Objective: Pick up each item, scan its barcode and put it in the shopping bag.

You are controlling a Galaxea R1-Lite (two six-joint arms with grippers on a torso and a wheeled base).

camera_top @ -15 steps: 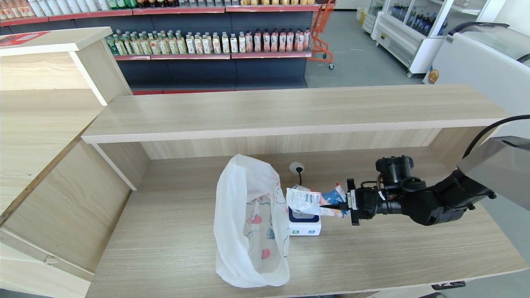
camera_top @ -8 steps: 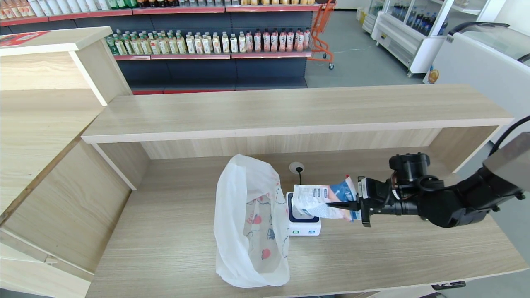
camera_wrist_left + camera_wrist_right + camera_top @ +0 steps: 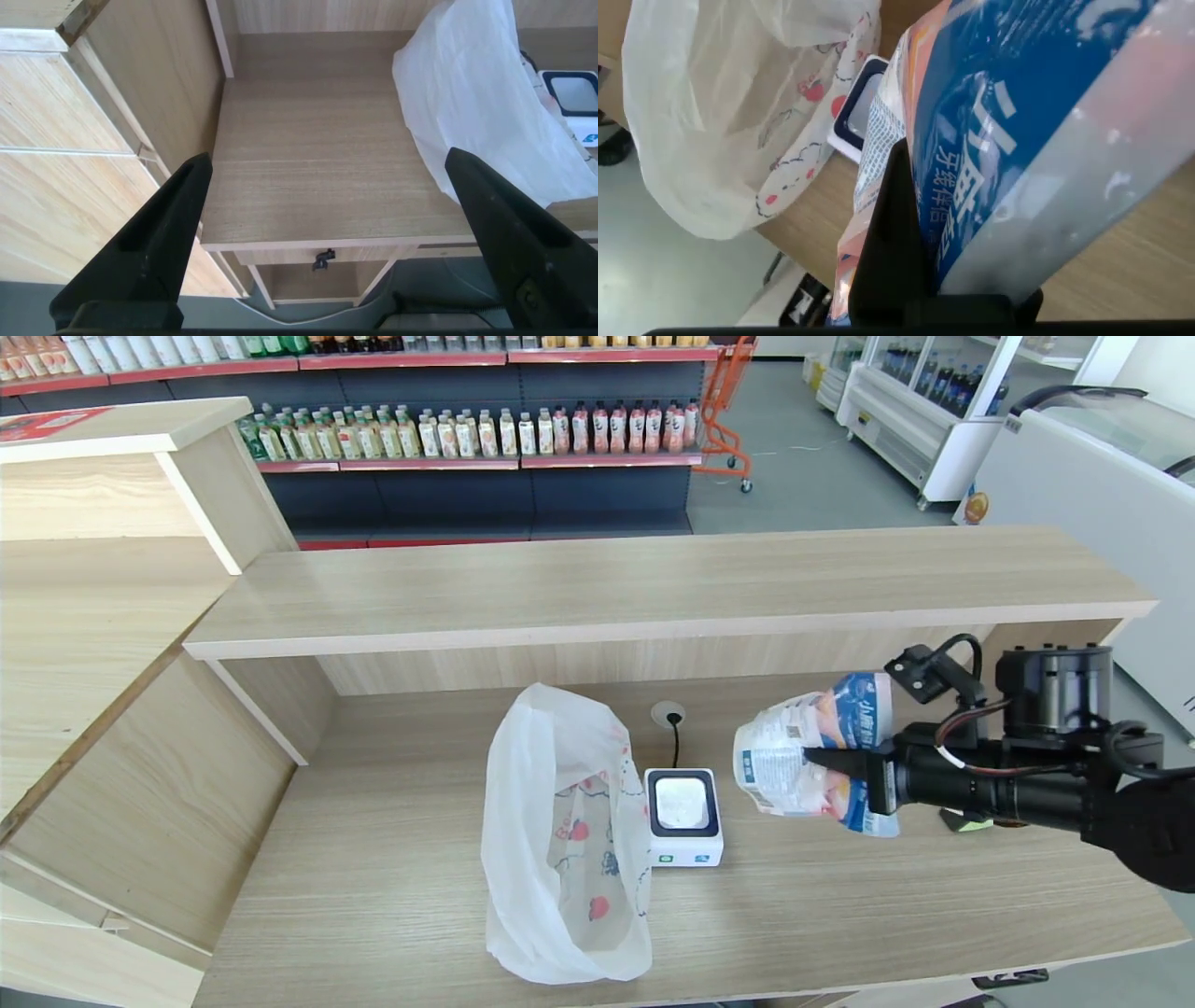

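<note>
Head view: the right gripper (image 3: 826, 761) is clenched on a snack packet (image 3: 780, 775), a blue, white and orange one. The packet hangs in the air over the wooden counter (image 3: 840, 915), on the right side of the scanner (image 3: 684, 817) and apart from it. Its pale end with small print points toward the scanner side, and the blue end is near the wrist. The scanner is a small white box with a dark frame around its window, and it stands on the counter just beside the shopping bag (image 3: 560, 840). A black cable (image 3: 674, 739) goes from it to a round hole farther back. The bag is white with small red and blue pictures, it stands with its mouth open, and the packet is not inside it. Behind the counter are shelves with bottles (image 3: 467, 429).

Left wrist view: the left gripper (image 3: 329, 161) is released, with its two dark fingers wide apart and nothing between them. It hovers by the near edge of the counter, on the left of the bag, without touching the bag.

Right wrist view: the packet is very close, and one black finger (image 3: 896, 233) presses flat on its printed face. The other finger is hidden behind the packet. Beyond the packet I see the bag and a corner of the scanner on the counter.
</note>
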